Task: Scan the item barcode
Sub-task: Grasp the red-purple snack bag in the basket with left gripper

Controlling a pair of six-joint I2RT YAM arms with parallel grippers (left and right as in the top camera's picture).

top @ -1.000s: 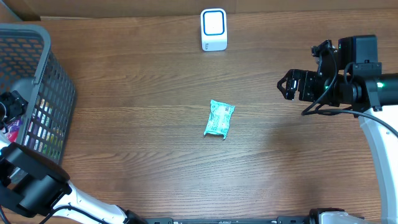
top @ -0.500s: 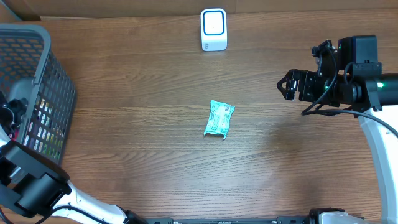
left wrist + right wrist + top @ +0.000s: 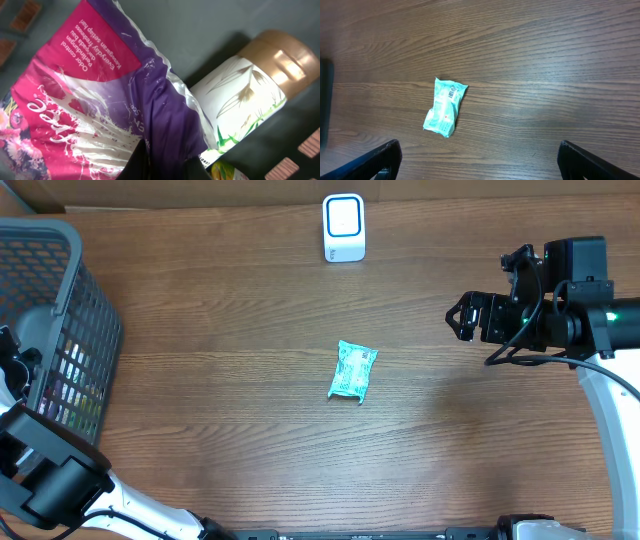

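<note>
In the left wrist view a purple and pink pouch [image 3: 100,95] lies in the basket, and my left gripper [image 3: 165,162] is shut on its purple edge. From overhead the left gripper [image 3: 14,368] reaches into the grey mesh basket [image 3: 96,330] at the far left. A teal packet [image 3: 352,371] lies flat mid-table, and it shows with a small barcode label in the right wrist view [image 3: 445,107]. The white scanner [image 3: 343,227] with a blue outline stands at the back edge. My right gripper [image 3: 462,318] hovers open at the right, with nothing between its fingers [image 3: 480,162].
A white bottle [image 3: 245,95] with a gold cap lies beside the pouch in the basket, and a yellow-green packet [image 3: 227,170] peeks out below it. Brown wood table [image 3: 220,310] runs between the basket, the scanner and the right arm.
The left gripper has sunk a little deeper into the basket and closed on the pouch. The right arm and the teal packet have not moved.
</note>
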